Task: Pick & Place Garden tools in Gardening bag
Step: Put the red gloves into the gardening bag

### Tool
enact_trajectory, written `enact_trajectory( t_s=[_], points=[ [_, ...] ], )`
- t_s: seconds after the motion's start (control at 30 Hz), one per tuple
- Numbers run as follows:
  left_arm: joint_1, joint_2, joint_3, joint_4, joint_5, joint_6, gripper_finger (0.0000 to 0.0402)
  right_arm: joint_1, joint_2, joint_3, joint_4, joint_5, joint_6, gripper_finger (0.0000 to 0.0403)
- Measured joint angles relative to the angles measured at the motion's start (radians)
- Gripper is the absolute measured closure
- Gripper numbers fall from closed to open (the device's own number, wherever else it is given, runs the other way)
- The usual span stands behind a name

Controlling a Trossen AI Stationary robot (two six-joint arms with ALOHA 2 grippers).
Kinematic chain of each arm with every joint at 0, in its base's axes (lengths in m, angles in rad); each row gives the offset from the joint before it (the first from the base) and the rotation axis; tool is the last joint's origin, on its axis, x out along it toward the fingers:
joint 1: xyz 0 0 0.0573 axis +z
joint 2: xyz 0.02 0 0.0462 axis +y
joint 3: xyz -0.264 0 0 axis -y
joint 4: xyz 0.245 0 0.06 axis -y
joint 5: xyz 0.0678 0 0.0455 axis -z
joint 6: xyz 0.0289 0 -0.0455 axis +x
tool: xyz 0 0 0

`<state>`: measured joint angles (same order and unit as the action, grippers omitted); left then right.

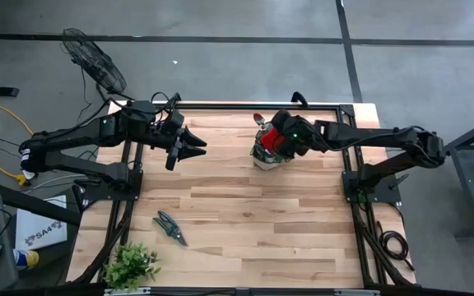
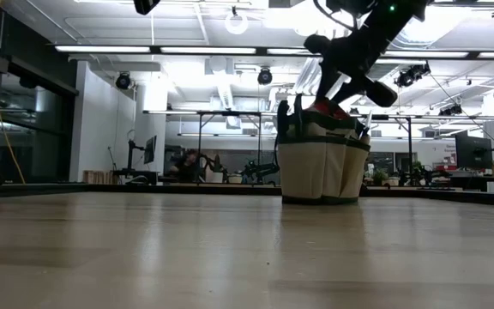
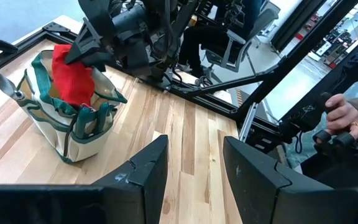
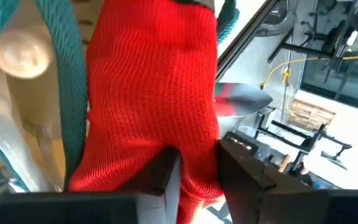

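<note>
A beige gardening bag (image 1: 263, 156) with dark green trim is stood upright toward the table's far edge. A red cloth bundle (image 3: 71, 76) is seen in its open top (a metal blade (image 3: 5, 85) protrudes beside). One green-handled pruning shears (image 1: 169, 227) is laid flat, well apart.

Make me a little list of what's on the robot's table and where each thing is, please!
bag: gardening bag, far side of the table
in the bag: red cloth bundle sticking out
right tool: over the bag, fingers slightly apart around the red cloth
left tool: open, empty, hanging left of the bag
still out: pruning shears, near side
also there: leafy plant, near left corner
</note>
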<state>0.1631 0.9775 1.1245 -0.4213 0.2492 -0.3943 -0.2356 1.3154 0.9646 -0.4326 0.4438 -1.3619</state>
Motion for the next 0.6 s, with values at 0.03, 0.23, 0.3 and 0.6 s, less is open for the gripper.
enact_trajectory(
  t_s=[0.03, 0.23, 0.3, 0.6],
  points=[
    [0.0, 0.0, 0.0, 0.0, 0.0, 0.0, 0.0249, 0.0, -0.003, 0.0, 0.0, -0.005, 0.016, 0.0304],
    [0.0, 0.0, 0.0, 0.0, 0.001, 0.0, 0.0249, 0.0, -0.03, 0.0, 0.0, 0.005, 0.181, 0.0261],
    [0.0, 0.0, 0.0, 0.0, 0.003, 0.0, 0.0249, 0.0, -0.041, 0.0, -0.003, 0.019, 0.226, 0.0247],
    [0.0, 0.0, -0.001, 0.0, 0.003, 0.0, 0.0249, 0.03, -0.076, 0.0, -0.042, 0.163, 0.499, 0.023]
  ],
)
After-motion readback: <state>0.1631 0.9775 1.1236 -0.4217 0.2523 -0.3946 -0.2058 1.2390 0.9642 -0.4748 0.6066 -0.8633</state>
